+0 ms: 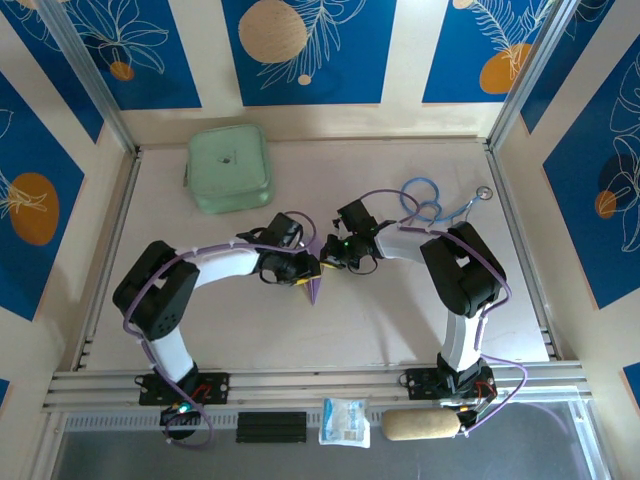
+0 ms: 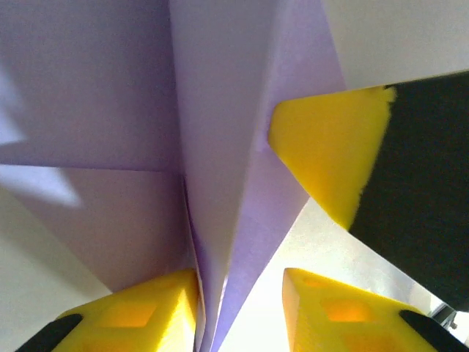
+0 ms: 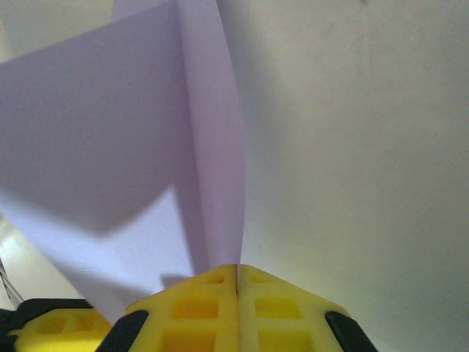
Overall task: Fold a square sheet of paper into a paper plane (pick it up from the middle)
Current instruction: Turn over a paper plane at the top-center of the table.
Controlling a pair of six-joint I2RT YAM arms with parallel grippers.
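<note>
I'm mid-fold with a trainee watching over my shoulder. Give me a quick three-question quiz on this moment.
1. True or false: the right gripper is shut on the lilac paper.
2. Which thing lies at the far left of the table? A) mint-green pouch B) red bowl C) scissors
3. Fill in: in the left wrist view, the left gripper has its jaws ____, with the paper standing between them.

Key: 1 true; 2 A; 3 apart.
</note>
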